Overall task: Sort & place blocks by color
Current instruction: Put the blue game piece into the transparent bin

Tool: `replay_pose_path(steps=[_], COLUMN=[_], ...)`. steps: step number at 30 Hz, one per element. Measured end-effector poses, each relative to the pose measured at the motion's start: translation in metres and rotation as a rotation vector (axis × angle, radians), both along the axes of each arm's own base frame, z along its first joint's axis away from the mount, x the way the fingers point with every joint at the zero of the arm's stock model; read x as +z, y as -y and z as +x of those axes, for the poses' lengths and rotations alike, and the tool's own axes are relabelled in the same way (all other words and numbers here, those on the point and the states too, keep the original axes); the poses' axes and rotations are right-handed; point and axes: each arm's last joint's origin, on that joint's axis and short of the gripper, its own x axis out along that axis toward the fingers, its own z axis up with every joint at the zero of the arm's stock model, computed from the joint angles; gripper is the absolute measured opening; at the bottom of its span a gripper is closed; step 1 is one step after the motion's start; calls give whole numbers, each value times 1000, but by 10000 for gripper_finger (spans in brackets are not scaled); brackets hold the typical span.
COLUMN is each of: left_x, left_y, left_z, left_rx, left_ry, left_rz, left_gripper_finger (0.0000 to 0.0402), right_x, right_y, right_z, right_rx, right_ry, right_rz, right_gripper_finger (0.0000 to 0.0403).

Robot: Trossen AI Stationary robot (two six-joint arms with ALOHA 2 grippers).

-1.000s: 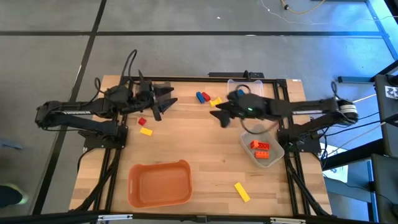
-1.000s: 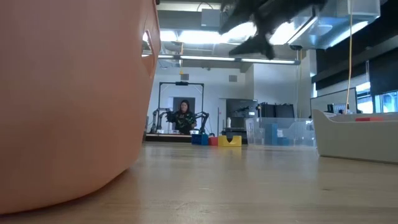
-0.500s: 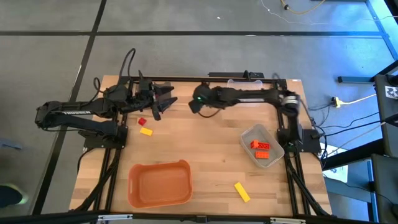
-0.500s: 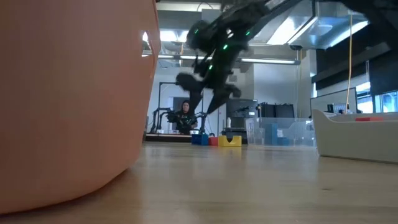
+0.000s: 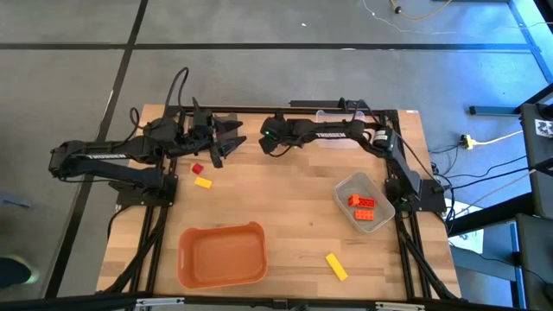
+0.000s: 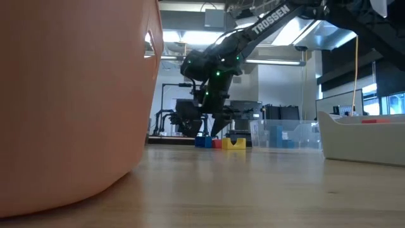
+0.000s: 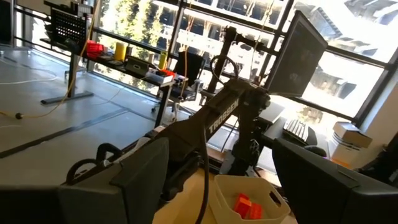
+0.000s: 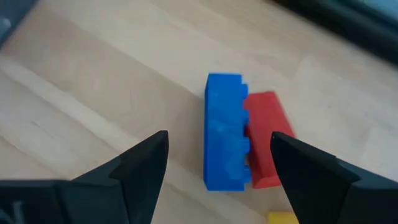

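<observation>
Since a second ago my right arm has swung from beside the grey bin across to the far edge of the table, and the right gripper now hangs over the blue block, fingers spread wide with nothing between them. From the wrist camera I see that blue block touching a red block along one long side, with a sliver of a yellow block just beyond them; in the low view these three sit in a row under the gripper. My left gripper waits raised over the far left of the table, jaws spread too and empty. As I judge progress, the sort is only partly done: the grey bin on the right holds a few red or orange bricks, while the orange bin near the front looks empty from above. Left loose I count a small red block and a yellow block near the left arm, another yellow block at the front right, plus the cluster under my right gripper. The clear bin at the back is in plain sight in the low view, with blue blocks in it.
</observation>
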Motion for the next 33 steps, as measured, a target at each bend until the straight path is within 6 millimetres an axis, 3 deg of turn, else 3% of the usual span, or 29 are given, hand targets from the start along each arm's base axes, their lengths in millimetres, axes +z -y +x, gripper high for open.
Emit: replay_pose_path(steps=[8, 23, 25, 28, 33], left_x=[0, 0, 0, 0, 0], left_y=[0, 0, 0, 0, 0], left_z=[0, 0, 0, 0, 0], left_rx=[1, 1, 1, 1, 1], left_ry=[-2, -3, -2, -1, -2], left_rz=[2, 2, 2, 2, 2], left_gripper_finger=[279, 279, 279, 279, 279], right_x=[-2, -16, -13, 2, 44], right_y=[5, 0, -3, -12, -36], right_z=[-2, 0, 0, -2, -11], right_rx=[3, 77, 111, 176, 366], right_ry=[10, -43, -59, -81, -139], right_rz=[34, 67, 63, 53, -13], right_gripper_finger=[269, 116, 96, 96, 96])
